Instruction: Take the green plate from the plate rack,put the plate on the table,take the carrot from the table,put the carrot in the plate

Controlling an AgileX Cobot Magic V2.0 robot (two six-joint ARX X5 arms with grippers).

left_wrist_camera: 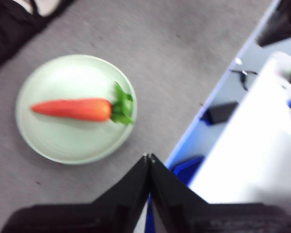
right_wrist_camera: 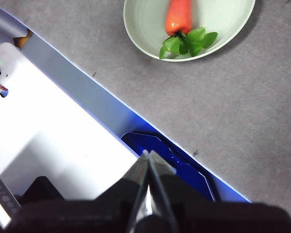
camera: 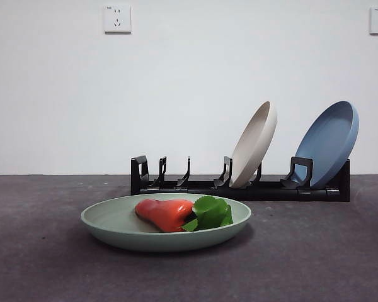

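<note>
Legible text, labels, brands, numbers, signs: none; small marking atop the left wall socket [camera: 117, 19] too tiny to read.

Beige plate [camera: 254, 145], blue plate [camera: 328, 144], wall sockets [camera: 117, 19].

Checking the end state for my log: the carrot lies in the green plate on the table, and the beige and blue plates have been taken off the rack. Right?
Not quite. The carrot does lie in the green plate on the table, but the front view shows the beige plate and blue plate standing in the rack.
</note>
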